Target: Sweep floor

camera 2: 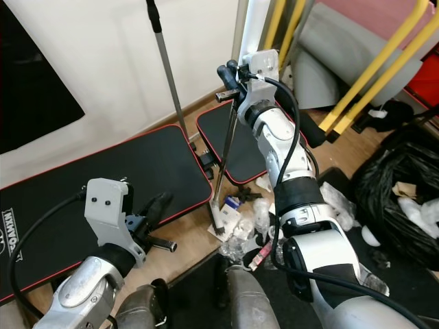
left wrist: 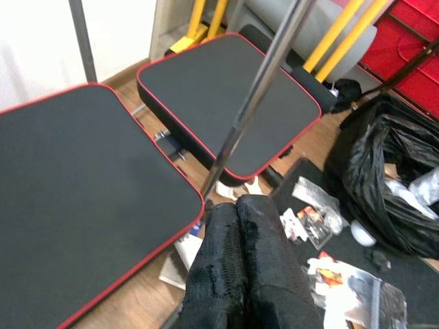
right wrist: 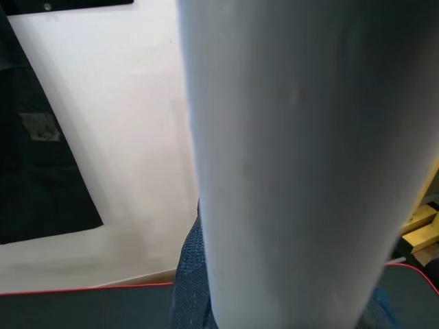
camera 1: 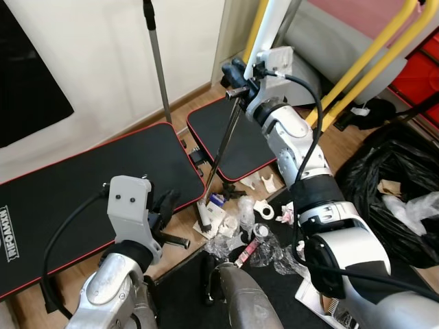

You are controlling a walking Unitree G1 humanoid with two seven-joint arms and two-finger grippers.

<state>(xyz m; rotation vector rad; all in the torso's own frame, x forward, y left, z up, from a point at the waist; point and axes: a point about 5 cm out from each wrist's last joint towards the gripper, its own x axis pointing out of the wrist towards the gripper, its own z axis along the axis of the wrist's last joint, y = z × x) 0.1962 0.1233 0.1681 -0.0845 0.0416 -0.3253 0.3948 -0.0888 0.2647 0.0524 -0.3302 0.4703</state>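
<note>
My right gripper [camera 1: 236,82] is raised high and shut partway along a thin metal broom handle [camera 1: 221,154]. The handle slants down to its head [camera 1: 204,218] on the wooden floor, at the edge of a litter pile [camera 1: 243,229] of white scraps and clear wrappers. Up close in the right wrist view, the handle [right wrist: 288,164] is a blurred grey column. My left gripper [camera 1: 168,204] hovers high over the floor just left of the broom head, and its fingers [left wrist: 240,267] are pressed together with nothing between them.
Two black bench tops with red edging [camera 1: 82,192] [camera 1: 236,140] stand above the floor. A second pole [camera 1: 158,62] leans against the white wall. A black rubbish bag [camera 1: 398,185] sits at the right. Yellow bars [camera 1: 370,62] slant behind it.
</note>
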